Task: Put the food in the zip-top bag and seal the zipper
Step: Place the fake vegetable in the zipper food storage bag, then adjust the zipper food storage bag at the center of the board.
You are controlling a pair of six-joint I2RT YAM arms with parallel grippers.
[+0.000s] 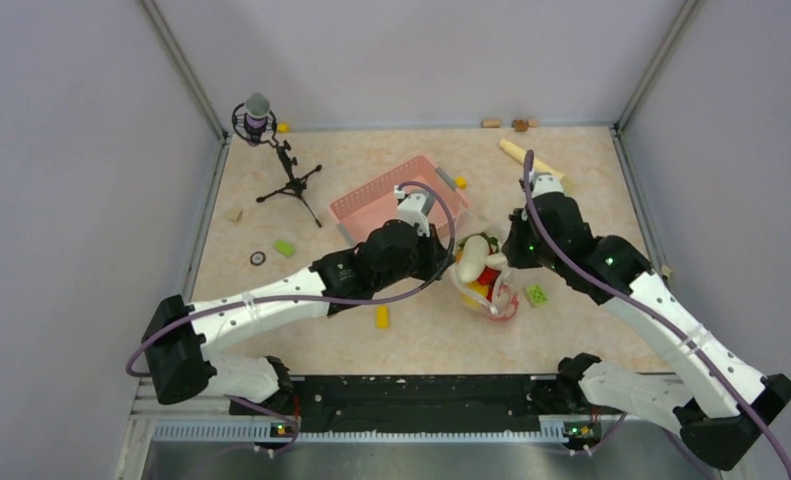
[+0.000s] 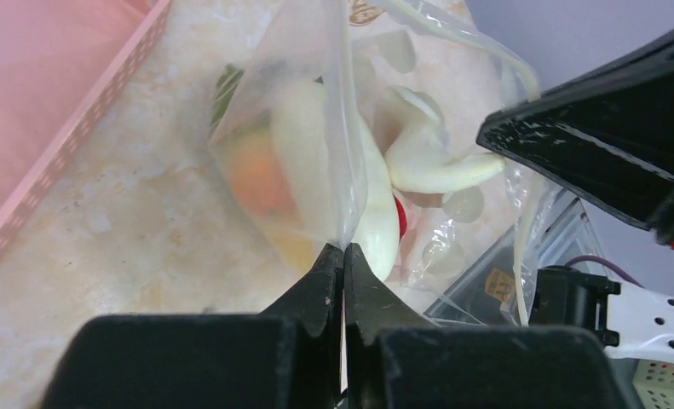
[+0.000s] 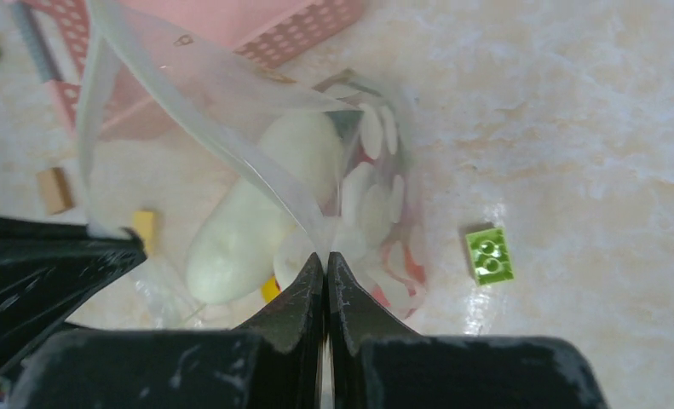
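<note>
The left gripper (image 2: 343, 252) is clenched, its two tips pressed together on a fold of clear film at one end of the mouth of the zip-top bag (image 2: 312, 102). The right gripper (image 3: 325, 259) is clenched the same way on the film at the opposite end. The bag is held up between them, its bottom seemingly resting on the table (image 1: 421, 345), about midway between the left and right edges. The thicker strip running away from the left tips looks like the zipper (image 2: 342, 145). Whether any of it is pressed shut I cannot tell, but the rim appears to gape between the two grips, so I judge the sealing not yet done. The food is inside: a long white piece (image 3: 248, 217) reaches high toward the mouth, with something red (image 2: 400, 217) and an orange-yellow fruit (image 2: 261, 183) beside it. That white piece is the main risk, since it could sit between the tracks and stop them meeting. The thin, slippery film could also slide out of either pinch under the load, and an uneven pull could twist the tracks so they mis-mate. Room is tight toward the far edge, where the pink basket (image 1: 376, 200) lies just beside the bag and the left wrist. A green block (image 3: 489, 254) sits just beside the bag toward the right edge, and a yellow block (image 1: 382, 317) lies to the left of the bag. The two grippers are close together, so any sideways travel risks contact. The barest surface is along the near edge, and the microphone tripod (image 1: 291, 185) by the far left corner is well apart.
</note>
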